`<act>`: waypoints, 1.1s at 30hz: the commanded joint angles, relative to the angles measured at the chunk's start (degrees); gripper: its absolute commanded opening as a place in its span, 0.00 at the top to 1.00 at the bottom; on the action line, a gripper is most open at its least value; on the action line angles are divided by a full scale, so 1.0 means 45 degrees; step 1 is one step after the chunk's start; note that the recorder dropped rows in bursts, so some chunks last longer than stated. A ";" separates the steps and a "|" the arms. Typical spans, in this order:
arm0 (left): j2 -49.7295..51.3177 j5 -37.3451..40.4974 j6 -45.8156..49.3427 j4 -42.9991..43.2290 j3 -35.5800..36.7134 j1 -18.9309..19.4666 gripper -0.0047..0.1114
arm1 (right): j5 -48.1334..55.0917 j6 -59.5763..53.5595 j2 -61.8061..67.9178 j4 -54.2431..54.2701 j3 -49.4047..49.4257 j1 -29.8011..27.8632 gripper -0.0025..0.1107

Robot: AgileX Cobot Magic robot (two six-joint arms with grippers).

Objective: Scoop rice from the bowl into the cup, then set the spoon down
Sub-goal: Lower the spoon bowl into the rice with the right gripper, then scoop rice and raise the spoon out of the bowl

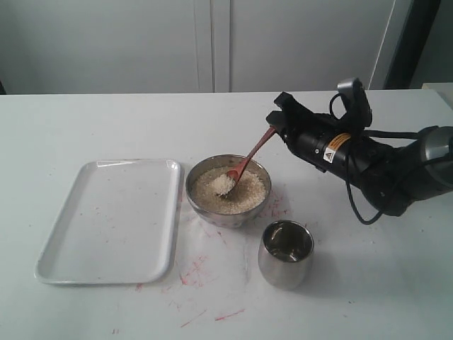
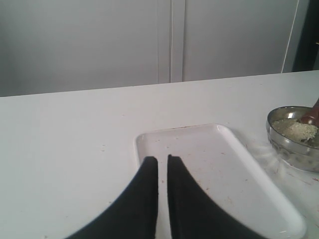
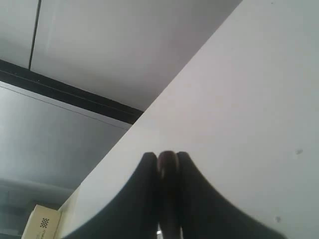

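The steel bowl [image 1: 228,210] sits mid-table, full of pale rice [image 1: 230,191]. The dark wooden spoon [image 1: 250,157] slants down into it, its scoop heaped with grains. My right gripper [image 1: 277,129] is shut on the handle's upper end, behind and right of the bowl. In the right wrist view the handle tip [image 3: 167,160] shows pinched between the right gripper's [image 3: 166,158] black fingers. The shiny cup [image 1: 285,253] stands in front of the bowl, to its right. My left gripper [image 2: 162,160] hovers short of the tray with a narrow slit between its fingers and holds nothing. The bowl [image 2: 293,148] shows there too.
A white rectangular tray [image 1: 78,248] lies left of the bowl, and appears as the tray [image 2: 259,194] in the left wrist view. Red smears mark the table [image 1: 205,312] around the bowl and cup. A white wall stands behind the table.
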 commanded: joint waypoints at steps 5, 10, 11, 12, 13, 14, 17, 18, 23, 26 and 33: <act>0.0036 -0.0135 -0.0018 -0.0050 -0.0043 -0.0030 0.84 | -0.0373 -0.1489 -0.0487 -0.0512 -0.0009 0.0000 0.98; 0.0036 -0.0135 -0.0018 -0.0050 -0.0043 -0.0030 0.84 | -0.0289 -0.1508 -0.0808 -0.0595 -0.0009 0.0000 0.98; 0.0036 -0.0135 -0.0018 -0.0050 -0.0043 -0.0030 0.84 | -0.0289 -0.1464 -0.0842 -0.0595 -0.0009 0.0000 0.98; 0.0036 -0.0135 -0.0018 -0.0050 -0.0043 -0.0030 0.84 | -0.0289 -0.1481 -0.0894 -0.0595 -0.0009 0.0000 0.98; 0.0036 -0.0135 -0.0018 -0.0050 -0.0043 -0.0030 0.84 | -0.0235 -0.1481 -0.0893 -0.0595 -0.0009 0.0000 0.98; 0.0036 -0.0135 -0.0018 -0.0050 -0.0043 -0.0030 0.84 | -0.0192 -0.1481 -0.0919 -0.0658 -0.0009 0.0000 0.98; 0.0036 -0.0135 -0.0018 -0.0050 -0.0043 -0.0030 0.84 | 0.0071 -0.1481 -0.0919 -0.0785 -0.0009 0.0000 0.98; 0.0036 -0.0135 -0.0018 -0.0050 -0.0043 -0.0030 0.84 | 0.0162 -0.1481 -0.0919 -0.0840 -0.0009 0.0000 0.98; 0.0036 -0.0135 -0.0018 -0.0050 -0.0043 -0.0030 0.84 | 0.0257 -0.1514 -0.0919 -0.1104 -0.0009 0.0000 0.98; 0.0036 -0.0135 -0.0018 -0.0050 -0.0043 -0.0030 0.84 | 0.0257 -0.1514 -0.0919 -0.1104 -0.0009 0.0000 0.98; 0.0036 -0.0135 -0.0018 -0.0050 -0.0043 -0.0030 0.84 | 0.0257 -0.1514 -0.0919 -0.1127 -0.0009 0.0000 0.98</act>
